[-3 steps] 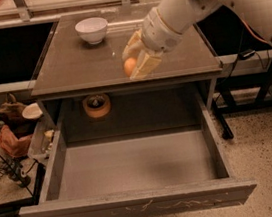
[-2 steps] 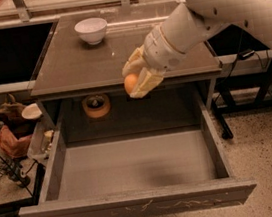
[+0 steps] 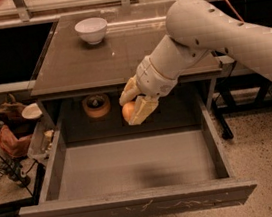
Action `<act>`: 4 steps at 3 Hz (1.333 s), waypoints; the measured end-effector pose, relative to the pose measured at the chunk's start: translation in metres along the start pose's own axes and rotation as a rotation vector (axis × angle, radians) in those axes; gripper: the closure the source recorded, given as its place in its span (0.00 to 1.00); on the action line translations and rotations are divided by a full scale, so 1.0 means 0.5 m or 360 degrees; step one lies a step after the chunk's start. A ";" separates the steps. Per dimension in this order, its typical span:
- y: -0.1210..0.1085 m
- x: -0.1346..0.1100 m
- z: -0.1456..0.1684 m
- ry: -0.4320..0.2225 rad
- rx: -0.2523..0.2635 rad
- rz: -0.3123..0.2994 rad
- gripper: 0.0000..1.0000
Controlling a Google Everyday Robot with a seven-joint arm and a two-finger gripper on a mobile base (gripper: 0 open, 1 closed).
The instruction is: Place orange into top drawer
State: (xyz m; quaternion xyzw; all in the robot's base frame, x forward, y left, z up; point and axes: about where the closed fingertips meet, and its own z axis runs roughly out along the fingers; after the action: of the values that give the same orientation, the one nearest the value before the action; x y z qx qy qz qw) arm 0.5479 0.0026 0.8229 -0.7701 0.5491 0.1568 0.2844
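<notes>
Camera view: the tool (image 3: 134,105) grips the orange (image 3: 128,112) just below the front edge of the bench (image 3: 94,61). Both hang over the rear of the open top drawer (image 3: 134,166).

Warm, rather dim light falls from above and behind. It lays a pale streak of glare along the far part of the worktop (image 3: 69,64) at upper centre, beside the white bowl (image 3: 91,30). The tool (image 3: 133,109), at centre frame just below the worktop's front edge and clasping the orange (image 3: 128,112), is lit on its upper side. A soft shadow lies beneath it on the floor of the top drawer (image 3: 99,168). The recess under the worktop and the left edge of the frame are dark.
</notes>
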 end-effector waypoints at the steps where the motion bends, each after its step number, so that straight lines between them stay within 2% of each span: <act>1: 0.000 0.000 0.000 0.0000 0.0000 0.0000 1.00; 2: 0.012 0.024 0.029 -0.0073 0.0073 0.0041 1.00; 3: 0.079 0.078 0.090 -0.0159 0.0183 0.0165 1.00; 4: 0.097 0.111 0.144 -0.0157 0.0330 0.0217 1.00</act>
State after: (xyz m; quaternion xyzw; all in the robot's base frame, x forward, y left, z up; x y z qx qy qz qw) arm 0.5267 -0.0069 0.7227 -0.6888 0.5988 0.1558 0.3778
